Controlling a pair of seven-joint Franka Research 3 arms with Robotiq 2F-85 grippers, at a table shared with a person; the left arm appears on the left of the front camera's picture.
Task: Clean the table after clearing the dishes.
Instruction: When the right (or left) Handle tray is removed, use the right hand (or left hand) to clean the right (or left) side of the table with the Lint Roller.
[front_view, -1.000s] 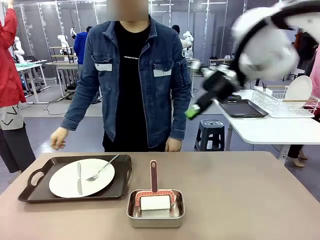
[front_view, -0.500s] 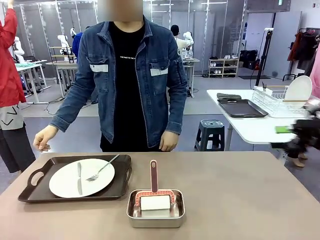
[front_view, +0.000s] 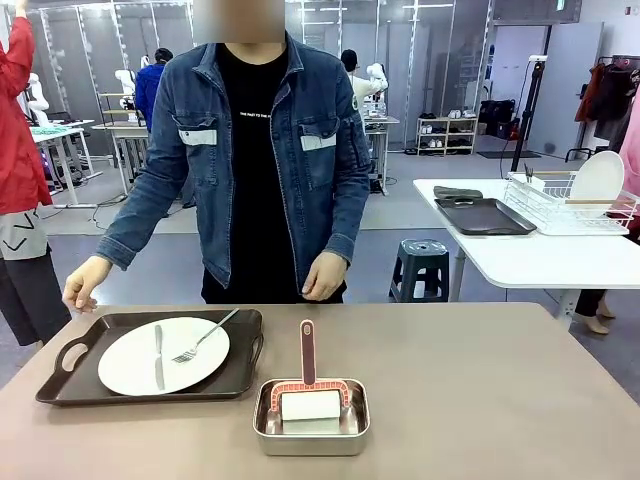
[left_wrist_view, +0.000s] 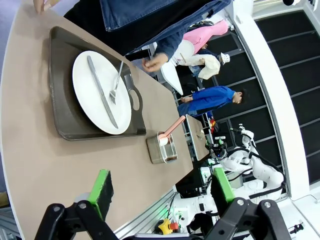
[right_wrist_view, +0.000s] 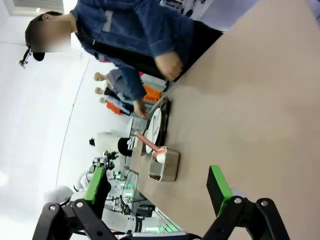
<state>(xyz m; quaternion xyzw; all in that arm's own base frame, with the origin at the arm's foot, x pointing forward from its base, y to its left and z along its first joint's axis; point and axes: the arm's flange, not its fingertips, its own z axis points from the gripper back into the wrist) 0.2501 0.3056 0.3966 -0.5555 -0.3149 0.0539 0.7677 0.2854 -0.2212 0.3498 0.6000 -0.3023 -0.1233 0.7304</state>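
**A:** How will the dishes handle, and where do you want me to take hold?

**B:** Start at your left. The tray (front_view: 60, 385) sits on the left of the bench (front_view: 480, 390). It carries one plate (front_view: 130, 365), with a knife (front_view: 158, 356) and fork (front_view: 205, 337) lying loose on it. I'd judge the plate fragile and slick, and the cutlery likely to slide. Grip the stiff tray at a handle cut-out and keep it level. Mid-bench, the steel pan (front_view: 311, 435) holds a roller. Its pink handle (front_view: 307, 350) is your hold for wiping.

**A:** What do the wrist views add?

**B:** The left wrist view shows your left gripper (left_wrist_view: 161, 186) spread wide and empty. It also shows the tray's pan-side handle, which is hard to make out from the front. The right wrist view shows your right gripper (right_wrist_view: 157, 184) equally wide and empty, over bare bench.
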